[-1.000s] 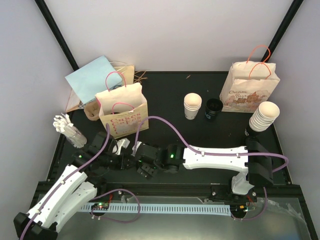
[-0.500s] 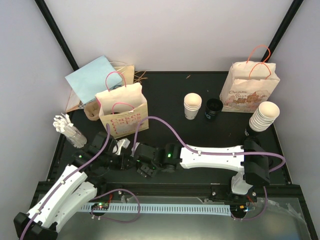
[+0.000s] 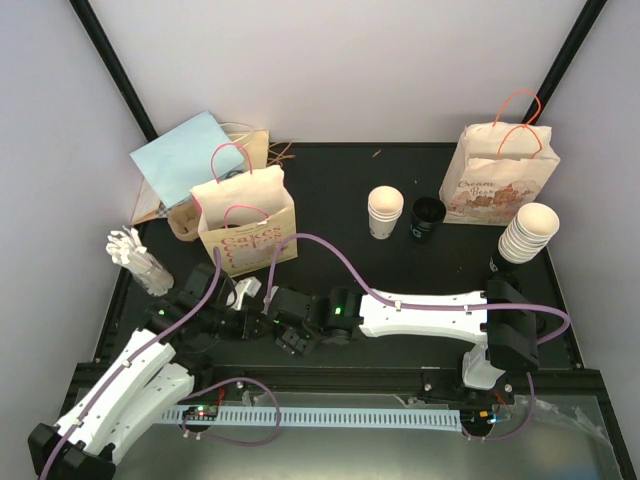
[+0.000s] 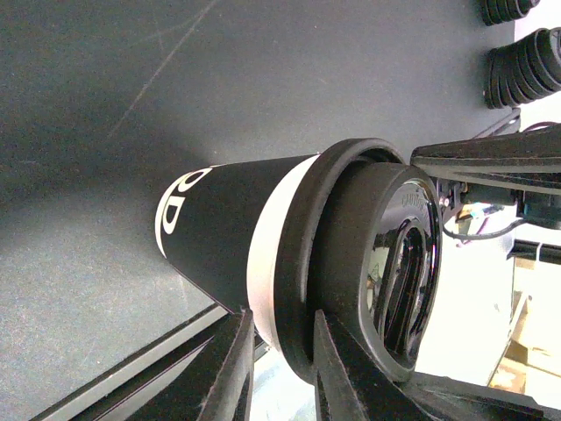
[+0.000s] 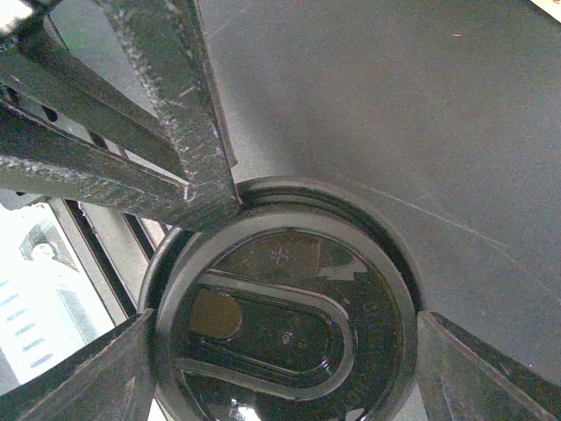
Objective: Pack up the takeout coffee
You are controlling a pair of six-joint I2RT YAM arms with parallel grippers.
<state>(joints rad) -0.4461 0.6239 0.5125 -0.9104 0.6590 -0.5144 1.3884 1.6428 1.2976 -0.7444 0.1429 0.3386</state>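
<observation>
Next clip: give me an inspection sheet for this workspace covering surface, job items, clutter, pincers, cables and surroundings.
Surface: black table, straw-like bits at the back.
Job's things: coffee cup with black lid, front left; paper bag standing behind it; second paper bag back right.
Clutter: white cup stack, taller cup stack, spare black cup, blue paper, bundle of white sticks.
Grippers: left pincer nearly shut, tips against the edge of the coffee cup's lid; right pincer straddles the lid, contact unclear.
Cables: purple cables loop over the arms and table.
Surroundings: white walls, black frame posts.
</observation>
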